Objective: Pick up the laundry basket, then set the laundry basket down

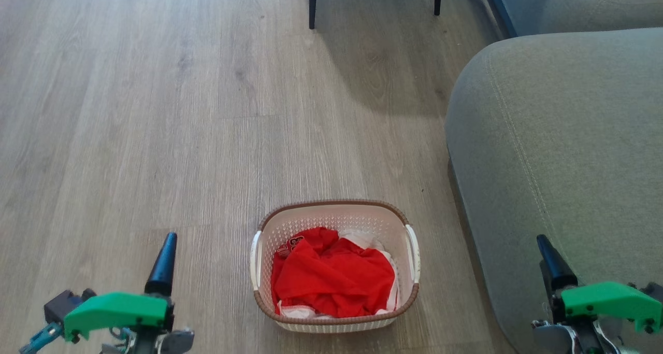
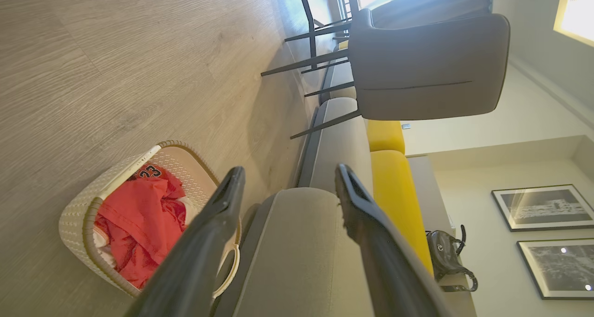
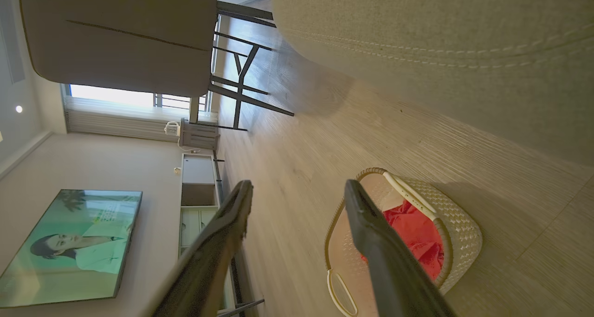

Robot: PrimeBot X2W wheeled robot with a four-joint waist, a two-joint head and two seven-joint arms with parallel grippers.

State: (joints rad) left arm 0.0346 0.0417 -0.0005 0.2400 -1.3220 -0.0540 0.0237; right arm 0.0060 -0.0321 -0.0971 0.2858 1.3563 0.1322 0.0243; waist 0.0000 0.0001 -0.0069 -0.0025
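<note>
Bearing "23": red jersey (image 2: 139,201) in laundry basket (image 2: 74,212)

Both of my grippers look alike. The left gripper (image 2: 290,171) has two long, flat black fingers (image 2: 209,242) that narrow to blunt tips, and the right gripper (image 3: 298,184) has the same. On my head feed each wears a bright green plastic cover (image 1: 116,310) with small dark screws, over grey metal fittings (image 1: 176,341). A teal blue piece (image 1: 39,338) sticks out by the left one.
</note>
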